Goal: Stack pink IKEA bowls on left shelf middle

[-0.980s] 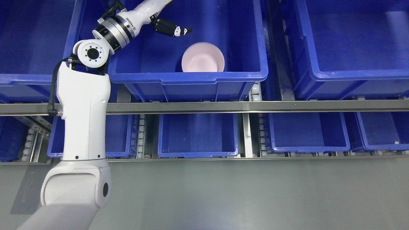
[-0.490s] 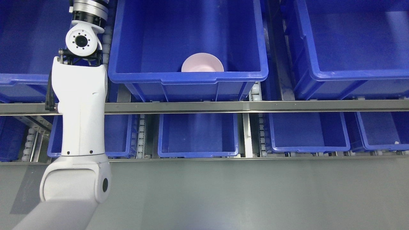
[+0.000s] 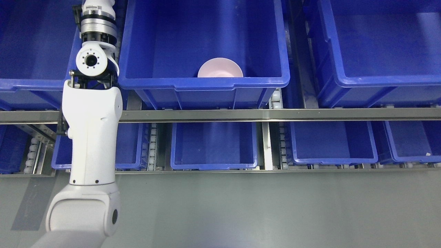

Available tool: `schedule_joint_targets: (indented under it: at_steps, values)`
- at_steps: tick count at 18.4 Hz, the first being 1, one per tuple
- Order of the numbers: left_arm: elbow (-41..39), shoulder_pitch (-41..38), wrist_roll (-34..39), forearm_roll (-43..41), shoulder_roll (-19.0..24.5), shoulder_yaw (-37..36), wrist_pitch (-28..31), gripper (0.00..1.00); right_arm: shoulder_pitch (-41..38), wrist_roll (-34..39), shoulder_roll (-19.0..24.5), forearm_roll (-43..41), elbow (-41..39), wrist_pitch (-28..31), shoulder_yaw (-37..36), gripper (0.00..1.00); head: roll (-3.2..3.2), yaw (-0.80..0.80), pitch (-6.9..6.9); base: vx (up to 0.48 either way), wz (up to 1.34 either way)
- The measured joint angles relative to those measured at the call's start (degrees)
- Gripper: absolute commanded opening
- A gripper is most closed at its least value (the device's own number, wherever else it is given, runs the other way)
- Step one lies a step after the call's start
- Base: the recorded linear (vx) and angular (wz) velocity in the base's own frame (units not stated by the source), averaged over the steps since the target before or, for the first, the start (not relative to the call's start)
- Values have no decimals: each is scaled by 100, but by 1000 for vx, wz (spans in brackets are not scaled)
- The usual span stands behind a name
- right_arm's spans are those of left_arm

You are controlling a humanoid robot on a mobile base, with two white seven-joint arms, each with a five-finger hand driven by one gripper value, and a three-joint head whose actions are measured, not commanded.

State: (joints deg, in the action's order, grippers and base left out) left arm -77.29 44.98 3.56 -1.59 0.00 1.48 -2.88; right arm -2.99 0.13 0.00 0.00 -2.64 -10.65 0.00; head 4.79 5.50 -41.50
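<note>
The upper shelf level carries three large blue bins side by side. The middle bin [image 3: 203,82] holds one pink bowl [image 3: 220,69], which sits upright on the bin floor against the near wall, slightly right of the bin's centre; the near wall hides the bowl's lower part, so only the rim and part of the inner surface show. Only one bowl can be made out; whether others are nested inside it cannot be told. The rest of the middle bin's visible floor is bare blue plastic. The left upper bin [image 3: 31,82] and the right upper bin [image 3: 379,82] are each cut off by the picture edge, and their visible portions show only blue interior. A metal shelf rail [image 3: 275,114] runs across the picture below these bins. Beneath the rail, the lower shelf level carries a row of smaller blue bins: a centre lower bin [image 3: 213,165], a right lower bin [image 3: 332,160], a far-right lower bin [image 3: 413,158] and a left lower bin [image 3: 129,165] partly hidden behind the arm. All show blue interiors with no contents. Grey floor [image 3: 258,210] fills the foreground. The left arm [image 3: 91,137] rises from the lower left corner, passes in front of the rail, and leaves the picture at the top edge in the gap between the left and middle upper bins. Its hand is outside the picture, so the state of the fingers cannot be told. The right arm does not show.
</note>
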Motion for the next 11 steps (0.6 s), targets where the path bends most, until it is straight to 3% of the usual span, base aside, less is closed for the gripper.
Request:
schedule_joint_targets:
  at_steps: [11]
  values:
    - [-598, -461, -18, 143, 0, -310, -14, 100, 0, 5, 0, 0, 0, 0, 0, 100, 0, 0, 0, 0, 0]
